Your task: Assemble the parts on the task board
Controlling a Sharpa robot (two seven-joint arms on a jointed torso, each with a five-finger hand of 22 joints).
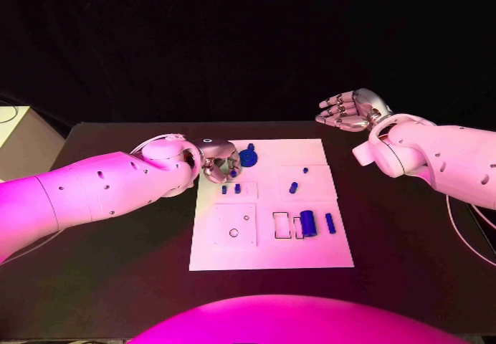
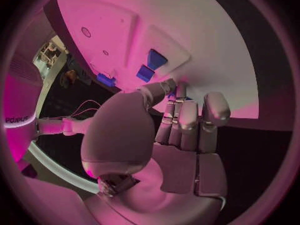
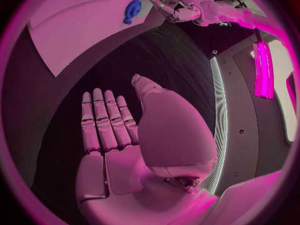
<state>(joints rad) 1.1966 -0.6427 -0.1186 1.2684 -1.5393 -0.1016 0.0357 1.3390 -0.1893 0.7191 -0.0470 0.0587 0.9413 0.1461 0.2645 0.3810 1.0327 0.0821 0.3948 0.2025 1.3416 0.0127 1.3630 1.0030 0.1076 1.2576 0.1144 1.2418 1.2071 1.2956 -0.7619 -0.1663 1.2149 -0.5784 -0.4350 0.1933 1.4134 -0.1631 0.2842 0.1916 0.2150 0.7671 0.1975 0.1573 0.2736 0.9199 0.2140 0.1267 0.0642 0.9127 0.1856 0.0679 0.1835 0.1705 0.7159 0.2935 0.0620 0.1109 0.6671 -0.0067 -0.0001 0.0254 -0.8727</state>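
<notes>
The white task board (image 1: 310, 251) lies mid-table. Near its far left corner stands a round blue part (image 1: 248, 155), and my left hand (image 1: 219, 161) hovers right beside it, fingers pointing down at the board and holding nothing. In the left wrist view the left hand (image 2: 181, 130) has curled fingers, with two small blue pegs (image 2: 150, 66) just beyond them. A blue cylinder (image 1: 308, 218) and a blue bar (image 1: 330, 223) lie on the board's near right. My right hand (image 1: 351, 111) is raised past the far right corner, and its palm (image 3: 119, 150) is flat and empty.
Two small blue pegs (image 1: 231, 189) and a short blue piece (image 1: 294, 188) sit mid-board. A rectangular slot (image 1: 281, 224) and a square plate with a hole (image 1: 234, 224) mark the near half. A pale box (image 1: 21, 143) stands at the table's left edge.
</notes>
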